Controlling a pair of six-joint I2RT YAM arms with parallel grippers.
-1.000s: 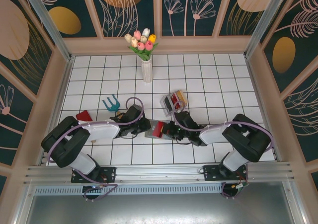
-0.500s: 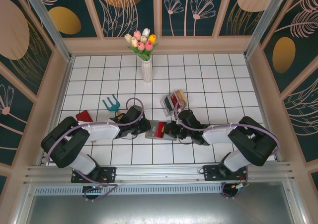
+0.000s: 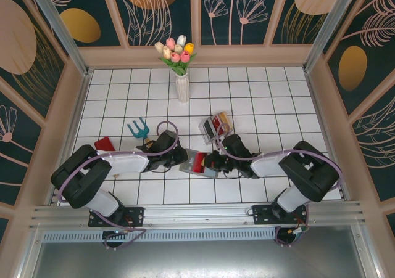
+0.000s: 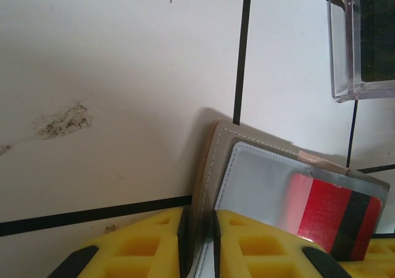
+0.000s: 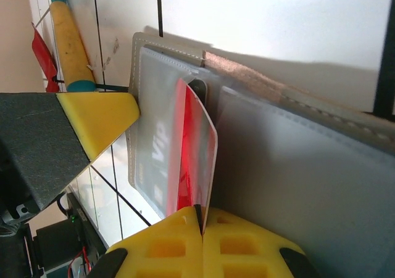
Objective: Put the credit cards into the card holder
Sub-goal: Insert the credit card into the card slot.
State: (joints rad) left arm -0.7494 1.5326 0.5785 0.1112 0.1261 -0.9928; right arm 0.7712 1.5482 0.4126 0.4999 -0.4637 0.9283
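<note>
The grey card holder [image 3: 196, 163] lies open on the tiles between my two grippers. My left gripper [image 4: 197, 244] is shut on its left edge, the tan-backed cover [image 4: 213, 167] pinched between the yellow pads. My right gripper [image 5: 201, 224] is shut on a red credit card [image 5: 197, 161], held on edge with its far end at a clear pocket of the card holder [image 5: 296, 185]. From the left wrist view the same red card [image 4: 333, 219], with a black stripe, shows over the pocket. In the top view the left gripper [image 3: 181, 157] and right gripper [image 3: 210, 163] flank the holder.
A clear plastic rack [image 3: 216, 127] with more cards stands just behind the holder. A teal garden fork [image 3: 139, 128] and a loose red card [image 3: 103, 143] lie to the left. A white vase of tulips [image 3: 182, 84] stands at the back.
My right arm has shifted a little, carrying the red card slightly left over the holder. The left arm has kept its grip and place.
</note>
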